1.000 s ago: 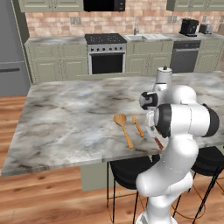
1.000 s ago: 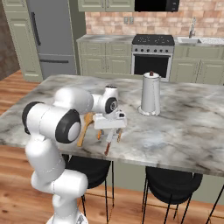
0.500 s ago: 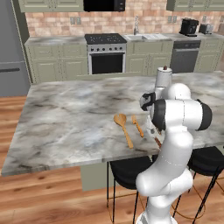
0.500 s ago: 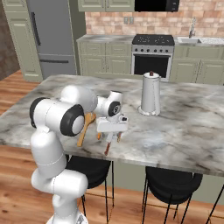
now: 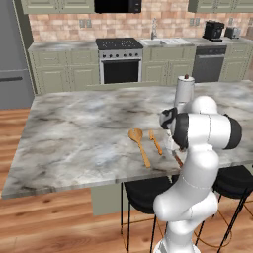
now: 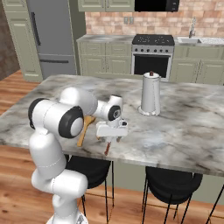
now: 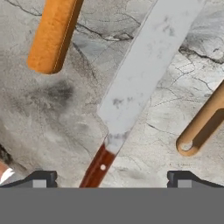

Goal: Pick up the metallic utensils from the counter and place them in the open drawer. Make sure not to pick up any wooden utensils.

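The knife (image 7: 140, 78) lies on the marbled counter (image 7: 57, 113), silvery blade pointing away and reddish-brown handle (image 7: 95, 169) running down between my fingertips. My gripper (image 7: 111, 179) hangs open just above that handle, touching nothing. An orange-handled utensil (image 7: 52, 35) lies beyond to the left. A tan wooden spoon handle (image 7: 201, 124) with a hole in its end lies to the right. From the right base my gripper (image 6: 111, 139) hovers at the counter's near edge, where the knife handle (image 6: 107, 148) sticks out. The wooden spoon (image 5: 138, 143) and the orange utensil (image 5: 155, 142) lie side by side. The open drawer is out of view.
A tall white paper towel roll stands on the counter (image 6: 188, 127) behind my hand. Black stools (image 6: 170, 192) sit under the counter's near edge. A stove (image 5: 121, 59) and sage-green cabinets line the back wall.
My hand has sunk a little toward the knife while the elbow swung. The jaws stayed open and the utensils have not moved.
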You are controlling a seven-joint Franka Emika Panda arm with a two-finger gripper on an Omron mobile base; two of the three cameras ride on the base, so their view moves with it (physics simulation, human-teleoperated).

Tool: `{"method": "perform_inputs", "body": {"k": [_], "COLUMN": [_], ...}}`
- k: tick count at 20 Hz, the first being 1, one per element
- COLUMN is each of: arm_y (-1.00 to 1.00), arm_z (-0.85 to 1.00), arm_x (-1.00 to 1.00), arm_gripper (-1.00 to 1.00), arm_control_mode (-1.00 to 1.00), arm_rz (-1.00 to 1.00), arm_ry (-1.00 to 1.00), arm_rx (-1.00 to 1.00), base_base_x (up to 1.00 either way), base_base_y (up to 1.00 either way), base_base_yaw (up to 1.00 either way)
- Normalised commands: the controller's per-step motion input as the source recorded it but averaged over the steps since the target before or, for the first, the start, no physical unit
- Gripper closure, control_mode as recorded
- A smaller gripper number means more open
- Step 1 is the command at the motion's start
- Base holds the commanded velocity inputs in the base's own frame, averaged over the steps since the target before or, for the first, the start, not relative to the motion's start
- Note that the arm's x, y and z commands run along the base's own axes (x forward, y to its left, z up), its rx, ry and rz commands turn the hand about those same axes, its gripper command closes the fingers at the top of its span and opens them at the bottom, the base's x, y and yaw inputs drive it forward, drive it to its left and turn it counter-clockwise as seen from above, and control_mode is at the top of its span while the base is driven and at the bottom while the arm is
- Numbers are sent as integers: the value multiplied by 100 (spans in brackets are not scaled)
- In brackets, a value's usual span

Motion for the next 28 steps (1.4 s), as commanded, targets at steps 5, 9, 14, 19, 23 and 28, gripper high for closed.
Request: {"method": "perform_inputs", "body": {"k": [5, 9, 14, 19, 23, 28], "arm_y": [0, 0, 0, 0, 0, 10], "arm_z": [-3, 0, 0, 0, 0, 0], "arm_x": [-5, -4, 0, 0, 0, -23], "arm_gripper": [-100, -100, -100, -100, -100, -100], "arm_control_mode": [-100, -100, -100, -100, -100, -100], "arm_rz": [-3, -6, -16, -22, -23, -9], "arm_ry": [0, 0, 0, 0, 0, -5], "arm_rx": [0, 0, 0, 0, 0, -7], "base_base_x": [0, 0, 0, 0, 0, 0], "base_base_y": [0, 0, 0, 0, 0, 0], "base_base_yaw": [0, 0, 0, 0, 0, 0]}}
